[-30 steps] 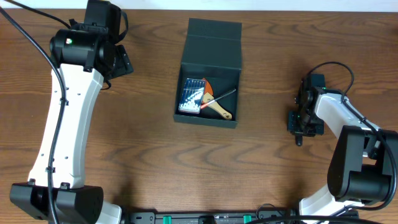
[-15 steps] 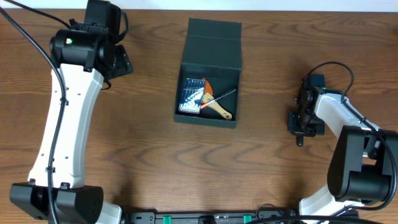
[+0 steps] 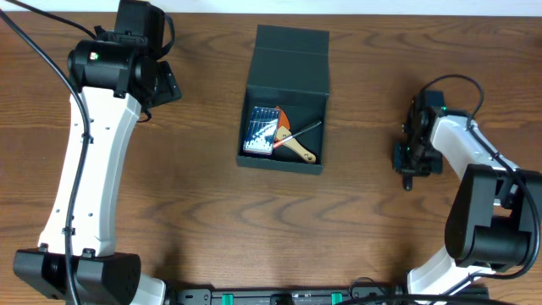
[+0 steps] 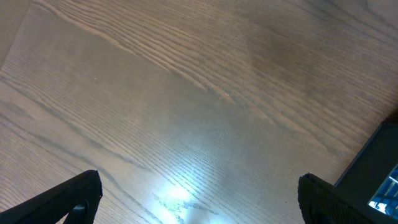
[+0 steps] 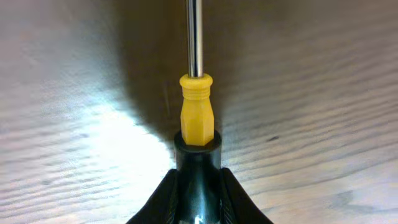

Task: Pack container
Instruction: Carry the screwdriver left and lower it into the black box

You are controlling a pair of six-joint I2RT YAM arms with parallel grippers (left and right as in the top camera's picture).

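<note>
Cardboard box point(image 3: 290, 59), open, likely light and flimsy, best held by a side wall; right claw point(image 5: 198, 199) clamps screwdriver point(image 5: 196, 118), left claw point(image 4: 199, 183) wide.

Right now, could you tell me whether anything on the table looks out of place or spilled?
Nothing stands out. The container sits open with tools lying inside, none spilled. The right gripper is shut on a screwdriver, apart from the container.
</note>
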